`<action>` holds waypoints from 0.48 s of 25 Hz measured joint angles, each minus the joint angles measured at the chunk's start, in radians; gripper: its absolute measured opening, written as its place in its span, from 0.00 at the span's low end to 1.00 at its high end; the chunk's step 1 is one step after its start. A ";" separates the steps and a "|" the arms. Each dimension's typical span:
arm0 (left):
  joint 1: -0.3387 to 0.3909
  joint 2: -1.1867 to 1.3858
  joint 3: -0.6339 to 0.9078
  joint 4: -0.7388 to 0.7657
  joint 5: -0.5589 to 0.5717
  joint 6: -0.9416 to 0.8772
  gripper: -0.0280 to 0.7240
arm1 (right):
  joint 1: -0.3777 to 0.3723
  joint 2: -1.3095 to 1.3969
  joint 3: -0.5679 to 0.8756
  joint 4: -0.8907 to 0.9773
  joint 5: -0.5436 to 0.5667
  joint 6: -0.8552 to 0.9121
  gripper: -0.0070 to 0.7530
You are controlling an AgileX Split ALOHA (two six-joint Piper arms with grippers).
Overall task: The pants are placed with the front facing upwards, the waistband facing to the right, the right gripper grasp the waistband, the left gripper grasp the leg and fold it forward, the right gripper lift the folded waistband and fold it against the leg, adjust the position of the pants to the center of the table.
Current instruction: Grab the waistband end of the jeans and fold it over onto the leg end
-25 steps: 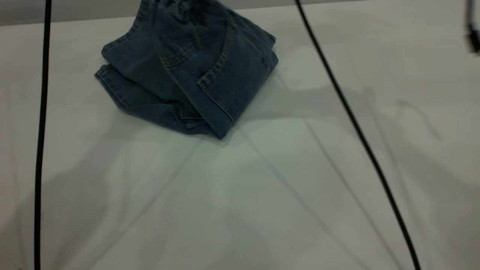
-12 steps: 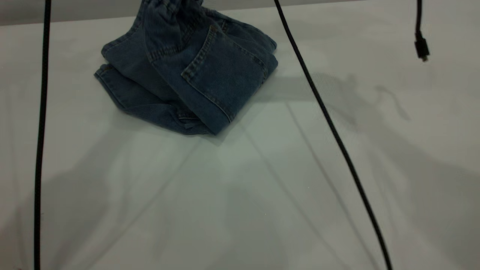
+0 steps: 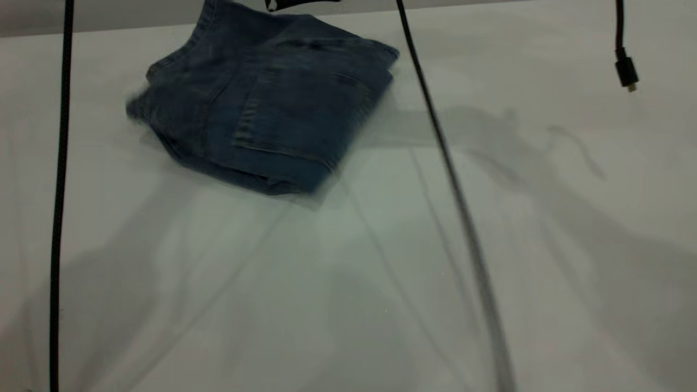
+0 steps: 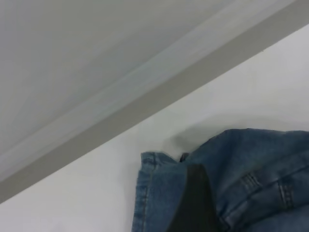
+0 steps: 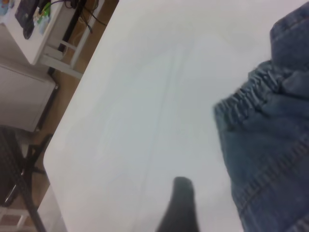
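One folded bundle of blue denim, the pants (image 3: 267, 109), lies on the bench (image 3: 381, 283) close to its far edge in the exterior view, left of the middle. The cloth is doubled over itself into a rough, lopsided square with a patch pocket on top, outlined in tan stitching. The denim looks thick and matte, with raised seams and flat stitched hems along the near side. In the right wrist view the waistband (image 5: 251, 99) shows as a gathered, ruched strip dropping onto the folded denim. The bench is smooth, pale and plain, crossed by soft shadows.

The right pincer (image 5: 179, 208) shows as one dark tapered finger over bare bench, just beside the waistband and touching no cloth; how far it is open I cannot tell. The left pincer (image 4: 195, 203) shows as a dark wedge in front of the denim near a hemmed corner; whether it grips the cloth I cannot tell.

Two black cables (image 3: 60, 190) hang across the exterior view.
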 joint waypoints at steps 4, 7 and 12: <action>0.000 0.000 0.000 0.001 0.000 0.000 0.71 | -0.018 0.000 -0.006 -0.024 0.002 0.002 0.78; 0.000 0.000 0.000 0.001 0.000 0.001 0.71 | -0.050 -0.014 -0.006 -0.067 0.016 0.018 0.78; 0.000 0.000 0.032 -0.070 -0.002 0.001 0.71 | -0.147 -0.045 -0.006 -0.176 0.051 0.104 0.78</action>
